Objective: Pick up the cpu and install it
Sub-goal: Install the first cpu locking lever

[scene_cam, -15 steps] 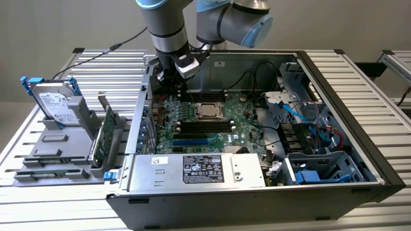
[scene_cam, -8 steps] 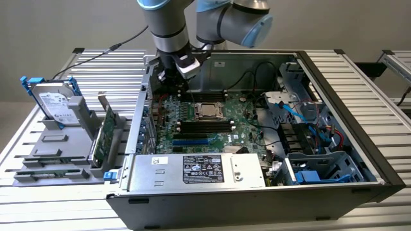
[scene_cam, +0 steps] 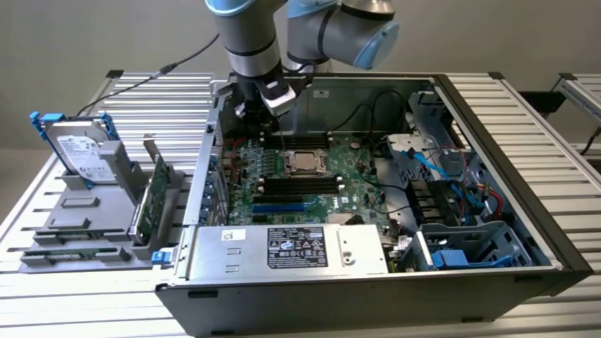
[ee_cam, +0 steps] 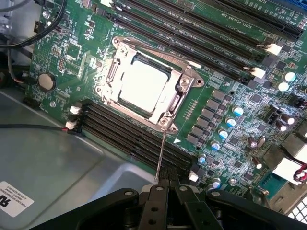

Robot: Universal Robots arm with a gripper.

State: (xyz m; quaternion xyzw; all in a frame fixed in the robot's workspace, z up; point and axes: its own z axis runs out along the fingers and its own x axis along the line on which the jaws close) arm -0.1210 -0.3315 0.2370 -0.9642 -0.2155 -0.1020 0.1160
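exterior view's left: hard drive upright in its stand, not my business | my gripper hangs over the motherboard, fingers pressed together | cpu lies flat inside its socket frame, just beside me | likely light, stiff, slick-topped (fragile underneath, I'd guess): pinch opposite edges only

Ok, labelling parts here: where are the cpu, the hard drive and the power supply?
cpu (ee_cam: 144,86): wrist view, centre of its metal top.
hard drive (scene_cam: 78,150): exterior view, its white label.
power supply (scene_cam: 295,248): exterior view, its black sticker.
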